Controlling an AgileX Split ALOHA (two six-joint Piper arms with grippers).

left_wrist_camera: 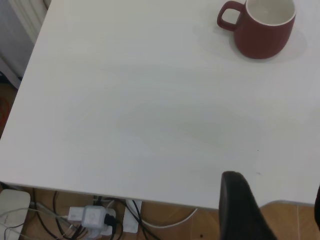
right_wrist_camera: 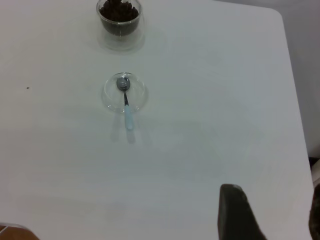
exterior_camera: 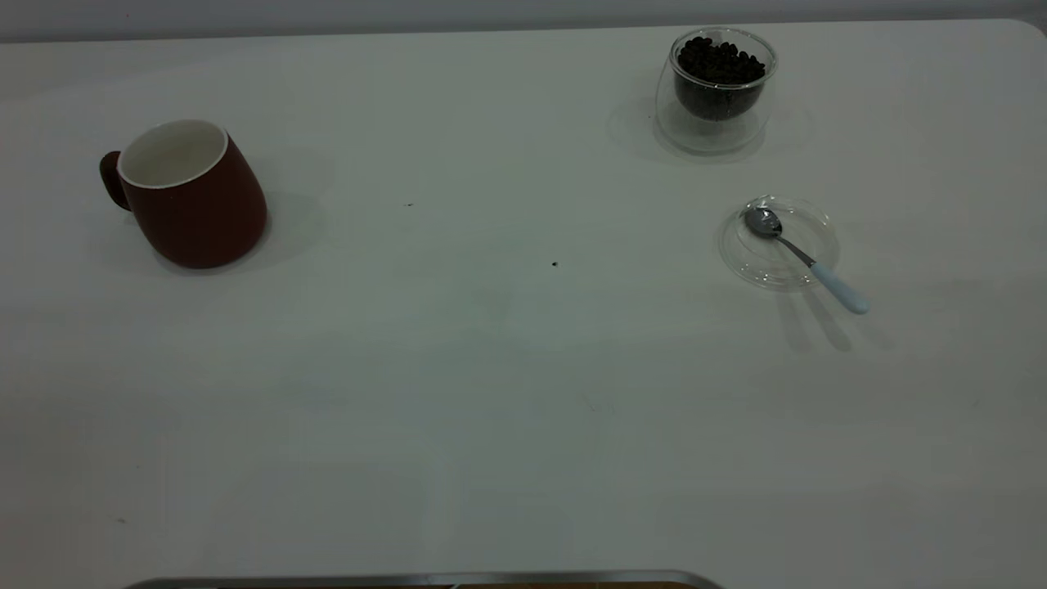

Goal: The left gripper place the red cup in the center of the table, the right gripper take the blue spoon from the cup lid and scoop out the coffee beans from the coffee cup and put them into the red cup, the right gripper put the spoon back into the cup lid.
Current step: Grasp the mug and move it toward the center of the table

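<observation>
The red cup stands upright at the left of the table, handle pointing away from the centre; it also shows in the left wrist view. The coffee cup full of coffee beans stands at the far right. The blue spoon lies in the cup lid, handle over the rim. The left gripper is open and empty above the table's near edge, far from the red cup. The right gripper is open and empty, well short of the spoon. Neither gripper shows in the exterior view.
A few dark specks lie near the table's middle. In the left wrist view the table edge gives way to the floor with a power strip and cables. The table's rounded corner shows in the right wrist view.
</observation>
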